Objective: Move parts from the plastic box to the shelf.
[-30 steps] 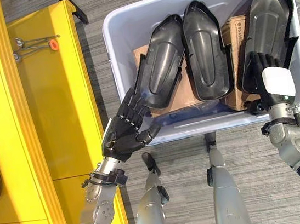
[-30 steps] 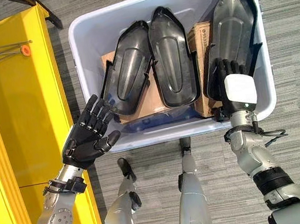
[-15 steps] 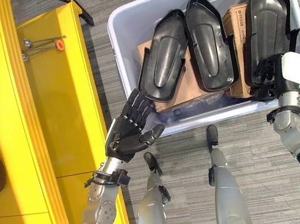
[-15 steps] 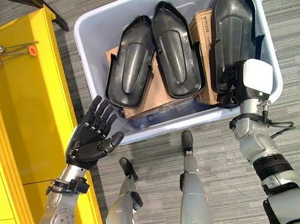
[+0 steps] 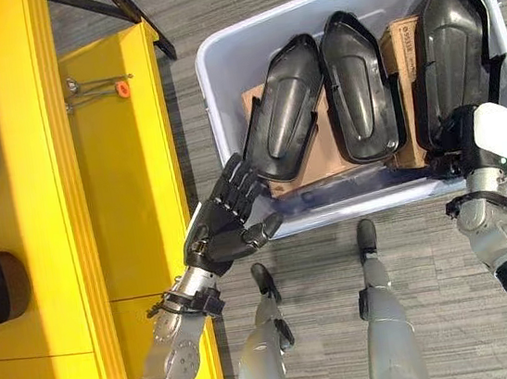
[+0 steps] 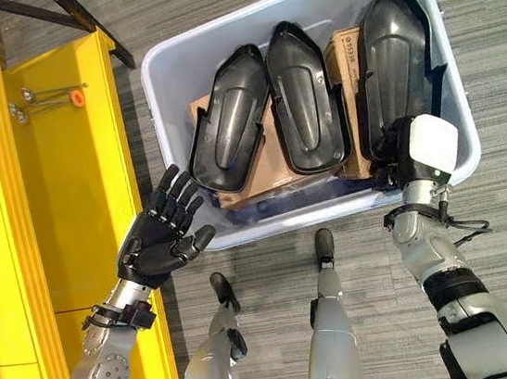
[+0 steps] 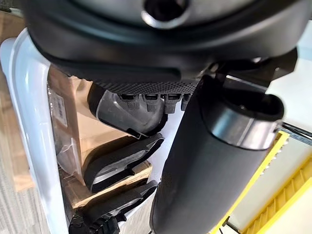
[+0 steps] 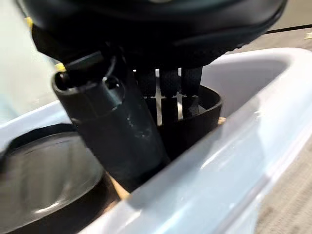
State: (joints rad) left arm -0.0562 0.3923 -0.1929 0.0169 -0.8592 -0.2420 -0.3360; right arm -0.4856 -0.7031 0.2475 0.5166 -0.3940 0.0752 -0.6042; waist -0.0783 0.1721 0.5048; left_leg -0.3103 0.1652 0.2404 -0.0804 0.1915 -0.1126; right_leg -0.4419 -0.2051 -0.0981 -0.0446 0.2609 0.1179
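Gripping the right-most black part [image 5: 455,51] firmly, the right hand [image 5: 471,137] should lift it straight out of the plastic box [image 5: 221,82]; left hand [image 5: 226,226] hangs open.

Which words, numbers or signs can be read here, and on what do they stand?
Carton: dark print along its side, too small to read.
Label on cardboard, left wrist view: too blurred to read.
Parts, plastic box, shelf: no text seen.

The left hand [image 5: 219,233] is hovering palm inward with fingers spread and relaxed, its arm reaching up from the lower left, while the right hand [image 6: 414,151] is curling its fingers, forearm nearly upright.
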